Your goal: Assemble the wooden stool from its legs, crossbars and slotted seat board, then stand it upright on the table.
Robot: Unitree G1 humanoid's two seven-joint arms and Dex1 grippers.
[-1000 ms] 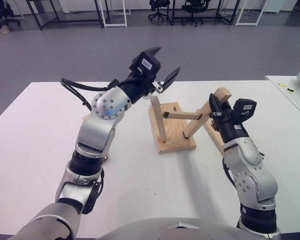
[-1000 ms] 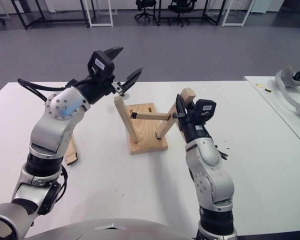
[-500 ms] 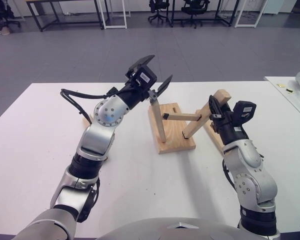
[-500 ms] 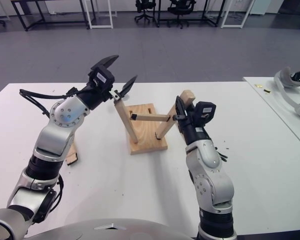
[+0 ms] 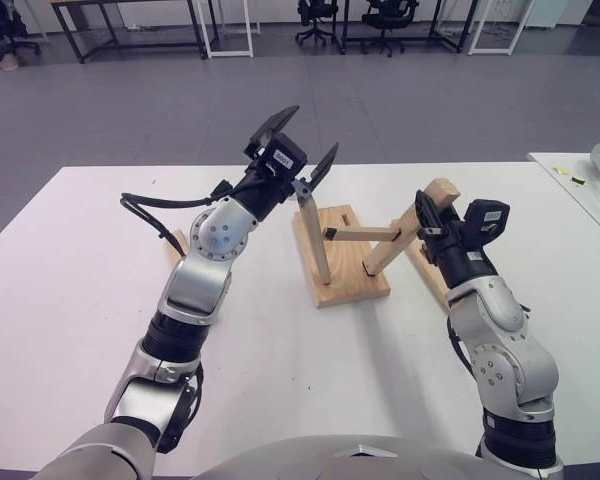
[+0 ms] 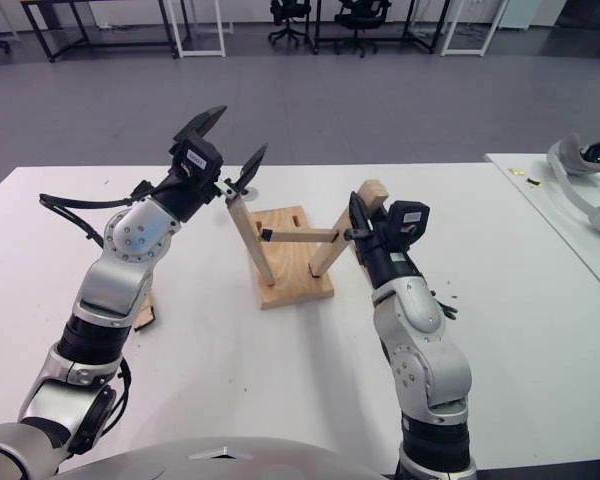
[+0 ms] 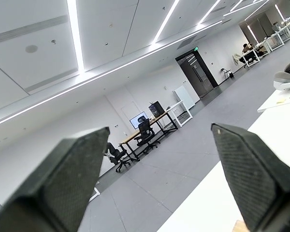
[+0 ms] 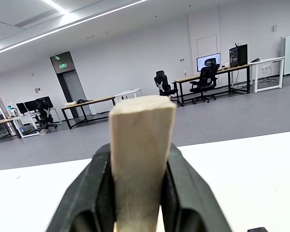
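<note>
Loose wooden piece (image 6: 145,311) on table (image 6: 240,345), left

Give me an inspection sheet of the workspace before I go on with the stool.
Surface: white table, nothing spilled.
Job's things: seat board lies flat; upright leg and tilted leg rise from it, linked by crossbar; right wood piece and left wood piece lie loose beside the arms.
Clutter: nothing seen.
End effectors: left end effector open, near the upright leg's top; right end effector shut on tilted leg.
Cables: black cable loops off the left arm above the table.
Surroundings: headset on the neighbouring table; office chairs behind.
</note>
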